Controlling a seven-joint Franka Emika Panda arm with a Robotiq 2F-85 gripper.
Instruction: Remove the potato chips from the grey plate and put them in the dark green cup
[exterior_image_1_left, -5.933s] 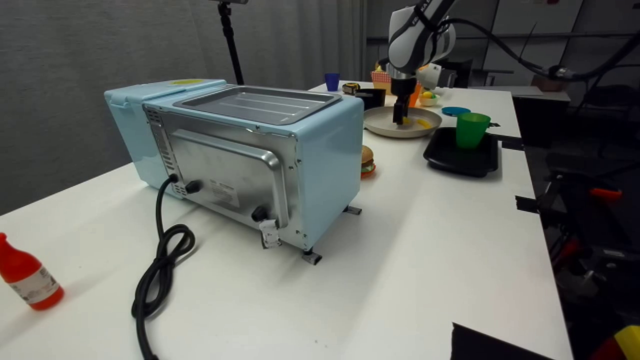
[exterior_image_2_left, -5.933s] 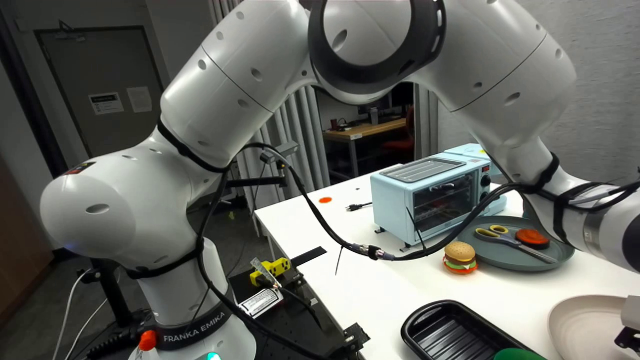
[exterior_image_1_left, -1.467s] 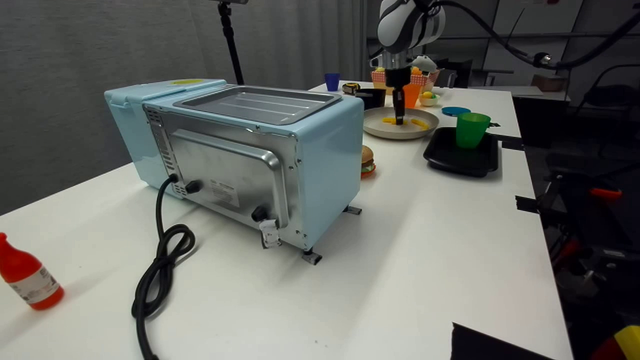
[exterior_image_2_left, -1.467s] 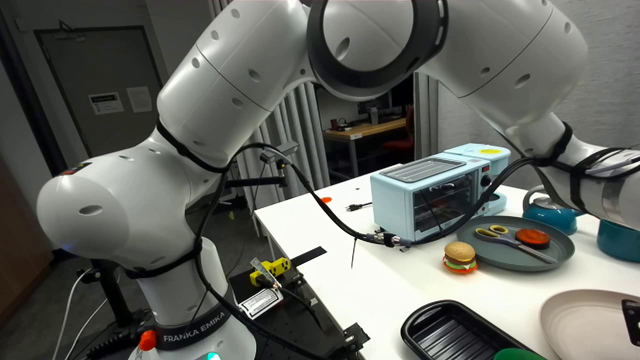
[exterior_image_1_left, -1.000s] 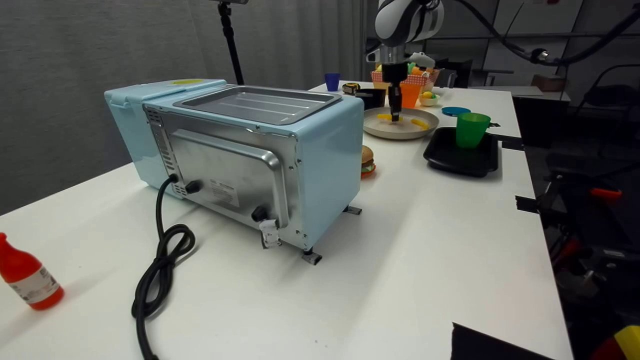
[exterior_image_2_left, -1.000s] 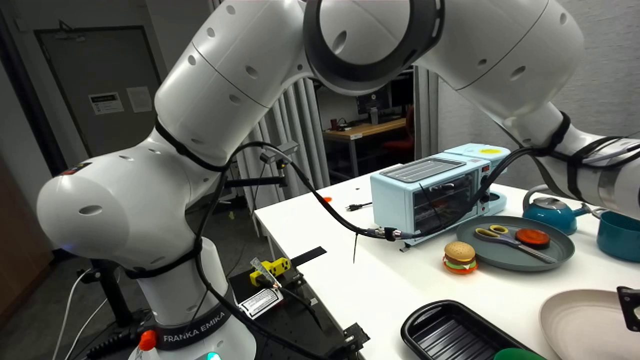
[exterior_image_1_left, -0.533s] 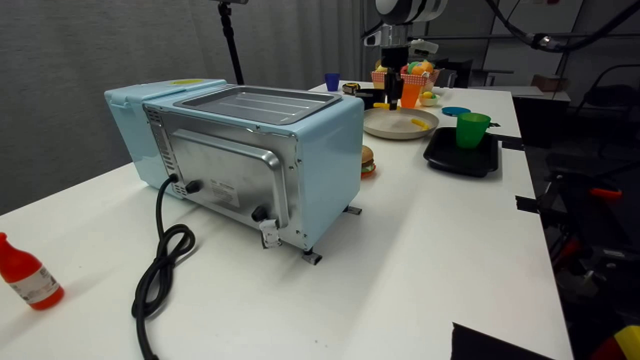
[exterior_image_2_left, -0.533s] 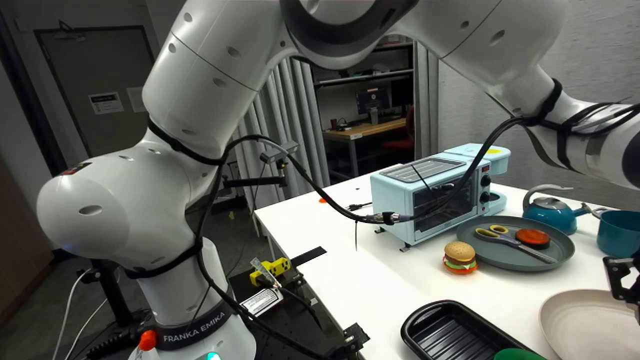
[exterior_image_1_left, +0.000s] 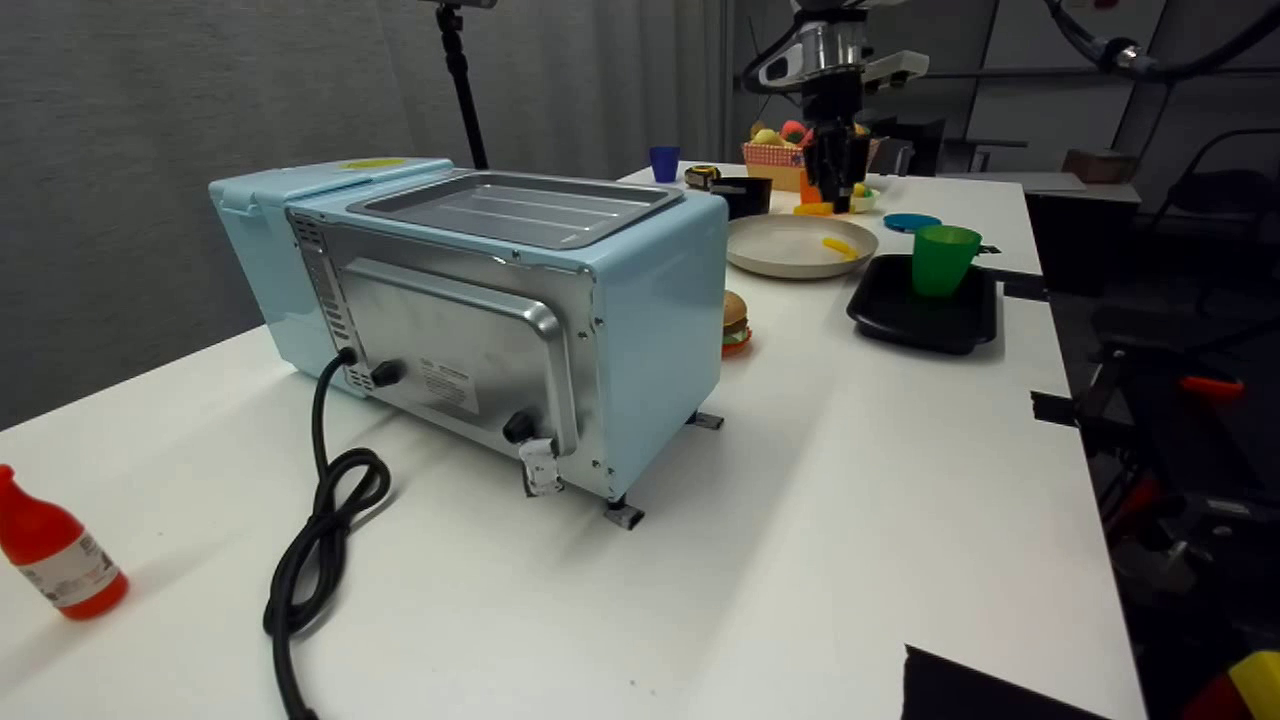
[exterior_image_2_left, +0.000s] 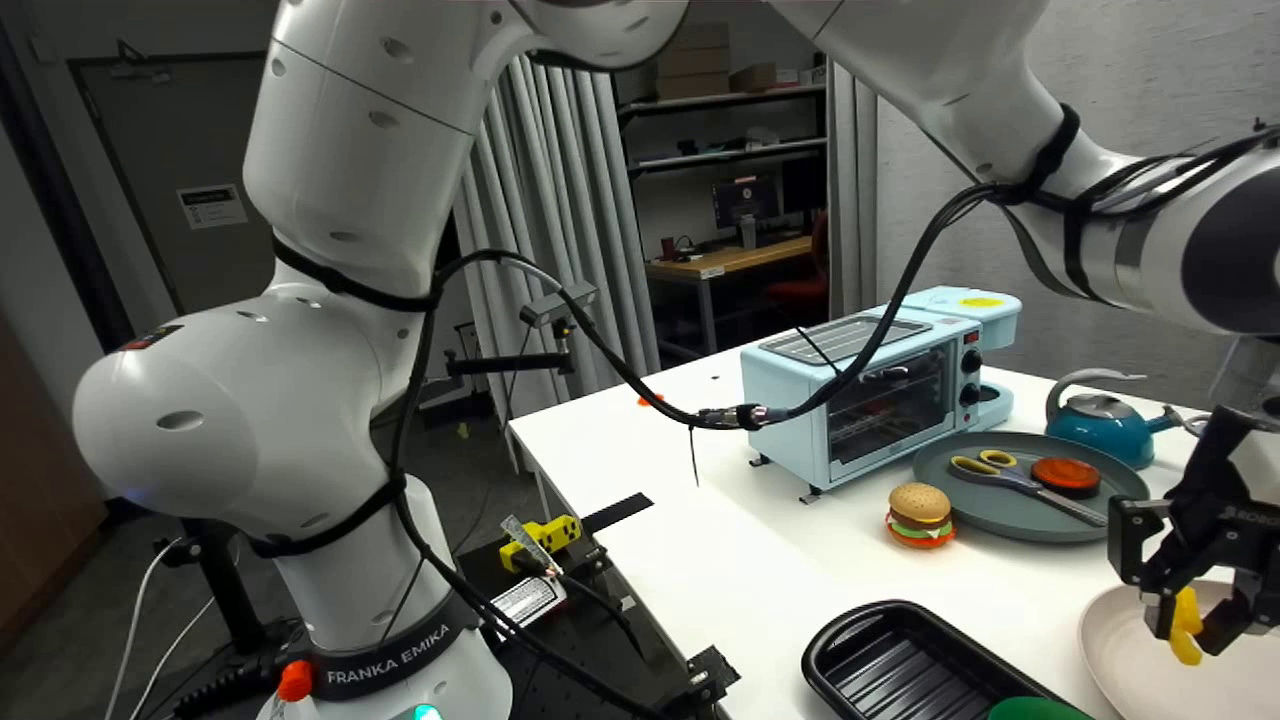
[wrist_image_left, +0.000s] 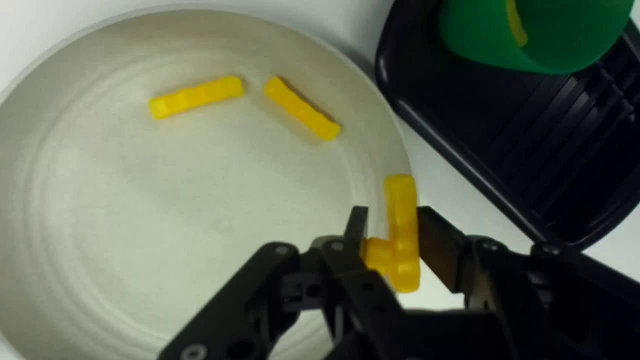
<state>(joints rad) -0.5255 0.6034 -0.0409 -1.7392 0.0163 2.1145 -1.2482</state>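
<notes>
My gripper (wrist_image_left: 391, 240) is drawn in to a narrow gap, its fingers (wrist_image_left: 440, 245) pinching a yellow potato chip (wrist_image_left: 403, 225) and a shorter-looking yellow piece (wrist_image_left: 378, 256) beside it. The chip's long axis runs crosswise to the line between my fingertips, one end reaching out ahead of them. The smaller piece is partly covered, so I cannot tell its length or heading.

Below and mostly to the left of my grip in the wrist view spreads the grey plate (wrist_image_left: 200, 240), its left and lower parts cut off. On it, ahead and left of my fingertips, the nearer chip (wrist_image_left: 302, 110) slants, one end toward my grip, and the farther chip (wrist_image_left: 197, 97) lies nearly along my closing line. In an exterior view I make out only one yellow patch (exterior_image_1_left: 840, 248) there.

Ahead and right is the black ribbed pan (wrist_image_left: 475, 115), with the green cup (wrist_image_left: 480, 35) upright in it, cropped by the wrist view's top edge. Inside its outline a yellow strip (wrist_image_left: 516, 25) runs roughly parallel to the held chip, its far end cut off.
</notes>
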